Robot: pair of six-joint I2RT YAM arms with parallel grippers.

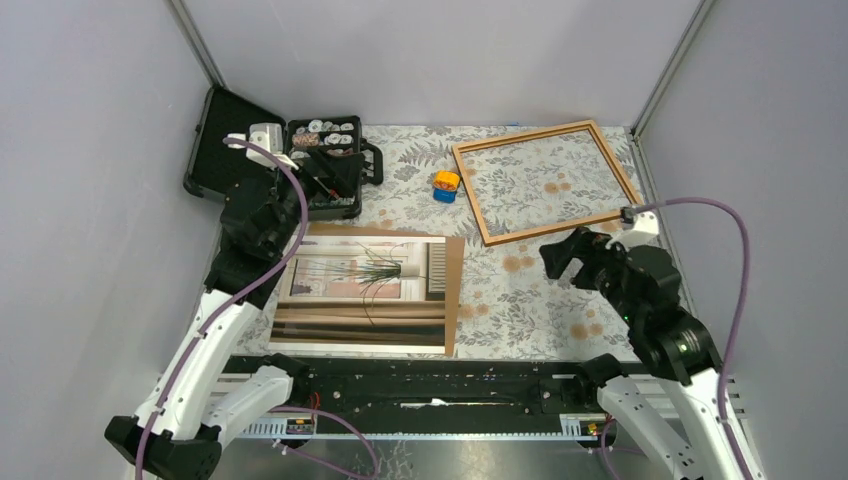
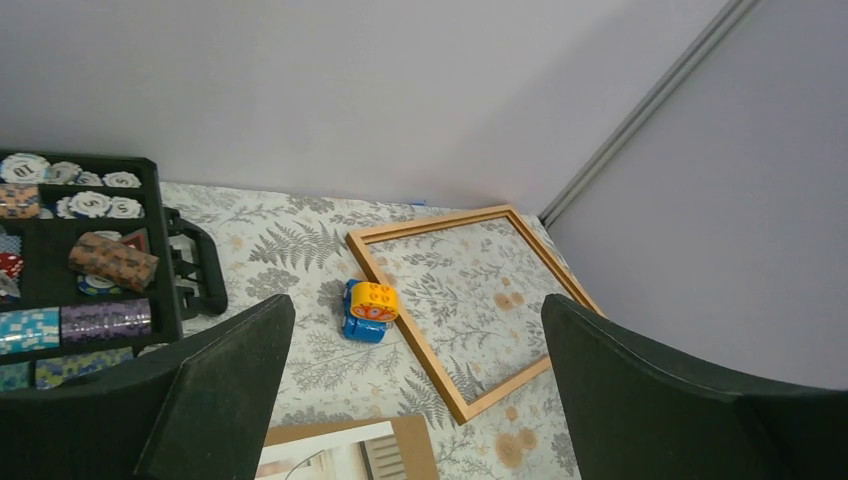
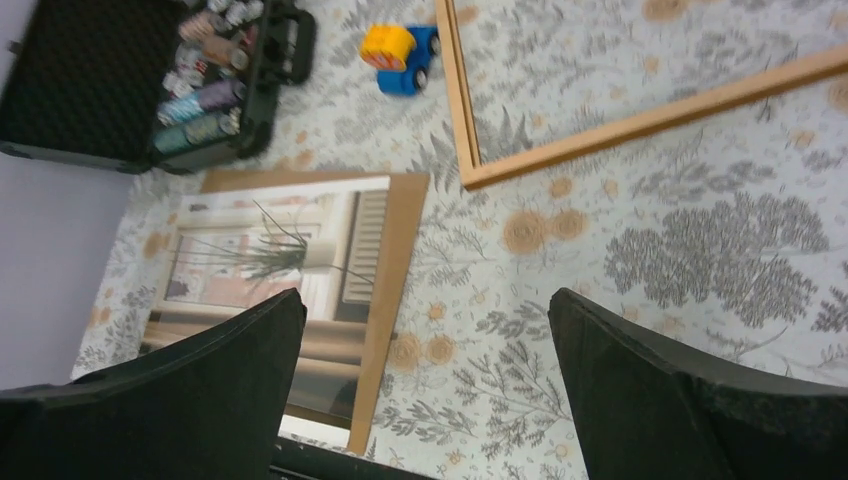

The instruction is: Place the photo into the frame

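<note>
Left gripper (image 2: 417, 305) agape; photo's (image 1: 365, 290) corner behind arm (image 1: 255, 240)

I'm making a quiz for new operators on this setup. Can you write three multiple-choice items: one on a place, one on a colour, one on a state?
1. Where is the photo relative to the frame?
A) inside it
B) left of it, on the brown board
C) beyond it, at the back wall

2. The toy beside the frame is
A) blue and orange-yellow
B) red and white
C) green

3. The left gripper and right gripper are
A) both open and empty
B) both shut on the photo
C) both shut on the frame

1 B: the frame holds only tablecloth.
2 A: both wrist views show those colours.
3 A: nothing sits between the spread fingers.
</note>
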